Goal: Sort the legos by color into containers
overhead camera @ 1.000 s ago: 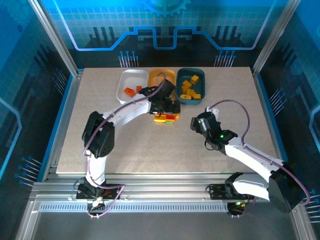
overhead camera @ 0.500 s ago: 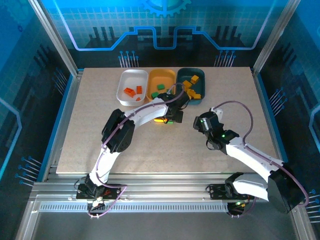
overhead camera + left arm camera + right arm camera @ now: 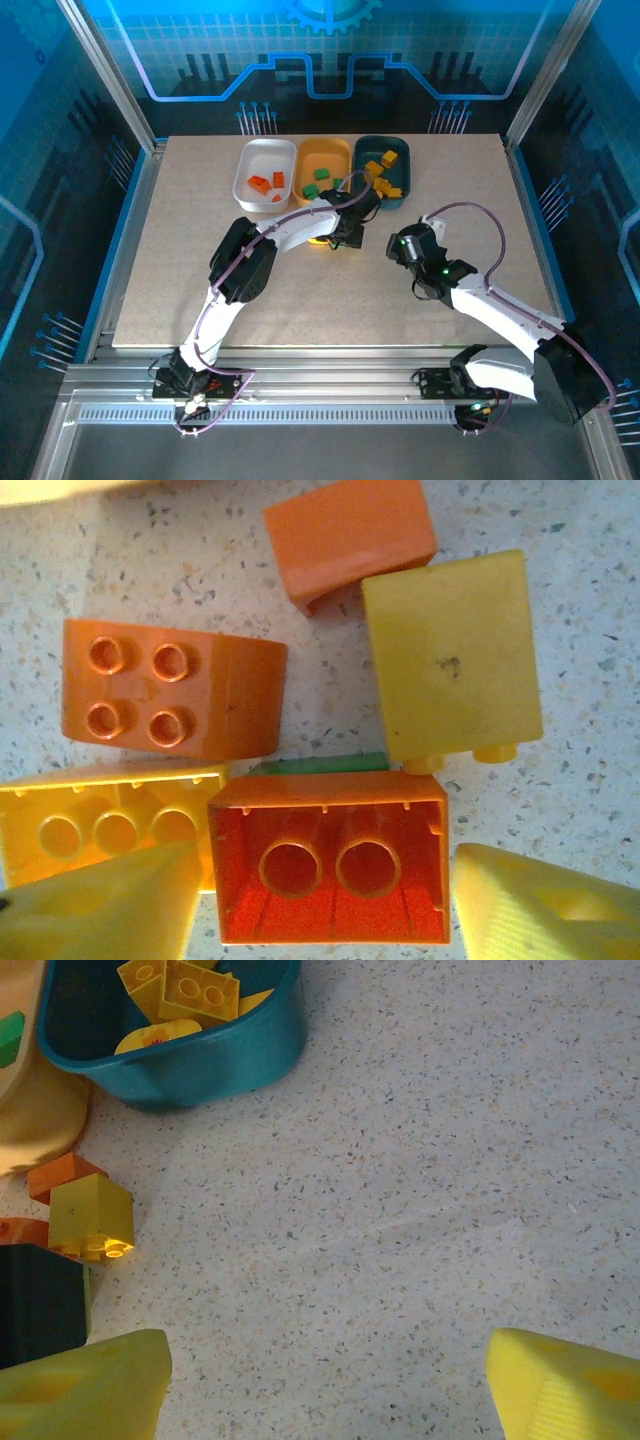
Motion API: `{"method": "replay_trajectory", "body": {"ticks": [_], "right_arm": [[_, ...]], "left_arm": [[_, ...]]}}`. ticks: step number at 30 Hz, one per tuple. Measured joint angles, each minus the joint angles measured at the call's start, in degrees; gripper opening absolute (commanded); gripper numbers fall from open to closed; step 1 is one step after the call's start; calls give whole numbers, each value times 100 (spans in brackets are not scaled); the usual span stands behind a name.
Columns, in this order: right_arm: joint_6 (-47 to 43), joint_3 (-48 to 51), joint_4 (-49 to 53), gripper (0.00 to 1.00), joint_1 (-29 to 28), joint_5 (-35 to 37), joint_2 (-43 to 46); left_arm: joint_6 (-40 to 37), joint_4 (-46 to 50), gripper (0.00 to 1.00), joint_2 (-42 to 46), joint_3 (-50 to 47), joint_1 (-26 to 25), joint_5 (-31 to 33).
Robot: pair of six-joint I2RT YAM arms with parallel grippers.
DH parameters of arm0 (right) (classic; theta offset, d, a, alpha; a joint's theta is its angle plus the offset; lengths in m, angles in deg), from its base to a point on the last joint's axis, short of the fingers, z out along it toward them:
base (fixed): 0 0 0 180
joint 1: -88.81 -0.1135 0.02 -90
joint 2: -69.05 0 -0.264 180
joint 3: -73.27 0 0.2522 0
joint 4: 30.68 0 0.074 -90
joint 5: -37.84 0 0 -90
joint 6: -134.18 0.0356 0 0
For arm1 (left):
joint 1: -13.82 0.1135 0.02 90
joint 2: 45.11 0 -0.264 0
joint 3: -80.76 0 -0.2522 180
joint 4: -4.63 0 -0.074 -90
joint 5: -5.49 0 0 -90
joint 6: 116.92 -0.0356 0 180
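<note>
Seen from above, three shallow plastic trays line the table's (image 3: 180, 280) far edge. The white tray (image 3: 243, 165) holds about three orange-red bricks, the orange-yellow tray (image 3: 330, 158) two or three green, and the dark teal tray (image 3: 372, 149) roughly five yellow. The left gripper (image 3: 343, 236) hangs over the loose pile just before the orange-yellow tray.

The left wrist view shows six loose pieces: three orange-red, two yellow and one green sliver. Its jaws stand spread, flanking the upturned hollow orange-red brick (image 3: 330, 870). The brick is probably light, stiff and slick, so its flat end walls suit pinching.

In the right wrist view, the right gripper (image 3: 325, 1390) is spread wide over bare table, holding nothing.
</note>
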Motion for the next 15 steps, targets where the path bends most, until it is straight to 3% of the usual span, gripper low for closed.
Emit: {"method": "replay_trajectory", "body": {"ticks": [6,15], "right_arm": [[0,4,-15,83,0,-22,-42],[0,4,-57,83,0,-127,-70]], "left_arm": [[-22,-136,50,0,0,0,-37],[-90,-219,46,479,-260,9,-83]]}}
